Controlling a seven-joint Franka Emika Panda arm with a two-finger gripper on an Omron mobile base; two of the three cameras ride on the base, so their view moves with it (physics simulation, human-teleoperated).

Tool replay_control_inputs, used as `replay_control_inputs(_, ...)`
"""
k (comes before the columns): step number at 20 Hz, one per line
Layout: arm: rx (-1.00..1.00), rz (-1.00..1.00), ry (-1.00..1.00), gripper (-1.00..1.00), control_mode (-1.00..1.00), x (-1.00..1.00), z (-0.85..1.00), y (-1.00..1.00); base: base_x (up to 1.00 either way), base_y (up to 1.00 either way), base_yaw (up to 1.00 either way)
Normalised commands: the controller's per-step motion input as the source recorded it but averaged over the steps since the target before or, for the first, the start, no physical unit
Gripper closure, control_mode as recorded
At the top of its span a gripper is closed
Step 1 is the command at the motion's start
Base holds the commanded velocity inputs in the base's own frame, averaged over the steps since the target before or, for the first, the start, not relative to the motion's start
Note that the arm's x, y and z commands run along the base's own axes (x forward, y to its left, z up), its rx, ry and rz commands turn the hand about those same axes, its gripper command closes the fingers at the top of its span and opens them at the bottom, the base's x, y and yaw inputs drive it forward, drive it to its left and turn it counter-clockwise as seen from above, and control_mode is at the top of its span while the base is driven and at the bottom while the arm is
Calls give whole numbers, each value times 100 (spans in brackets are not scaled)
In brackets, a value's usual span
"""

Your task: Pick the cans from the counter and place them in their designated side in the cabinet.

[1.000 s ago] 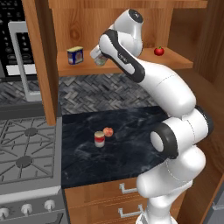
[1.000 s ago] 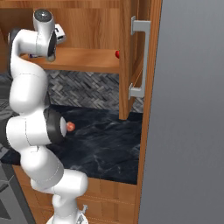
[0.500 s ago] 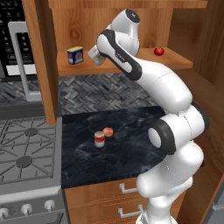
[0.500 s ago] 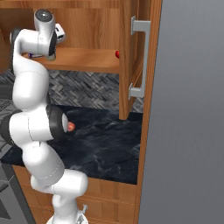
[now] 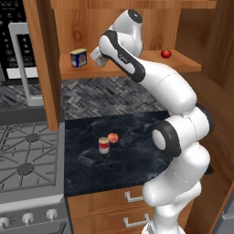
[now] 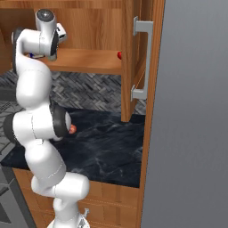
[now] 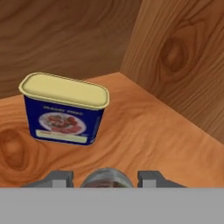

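I've got the gripper (image 5: pixel 98 58) up in the cabinet (image 5: pixel 132 68) over the shelf's left end, jaws clamped on the greenish can (image 7: pixel 106 178), held tilted just right of the blue-and-yellow tin (image 7: pixel 64 109). Other can, red-and-white label (image 5: pixel 104 145), stands on the counter (image 5: pixel 132 151) w/ a small red-orange fruit (image 5: pixel 113 137) just beside it. Red fruit (image 5: pixel 166 53) sits far right on the shelf.
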Motion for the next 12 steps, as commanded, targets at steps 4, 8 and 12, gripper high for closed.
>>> replay_control_inputs(4, -1, 1, 0, 100, -100, 23, -27, 7, 0, 0, 0)
replay_control_inputs(8, -1, 1, 0, 100, -100, 23, -31, 6, 0, 0, 0)
replay_control_inputs(12, -1, 1, 0, 100, -100, 22, -33, 5, 0, 0, 0)
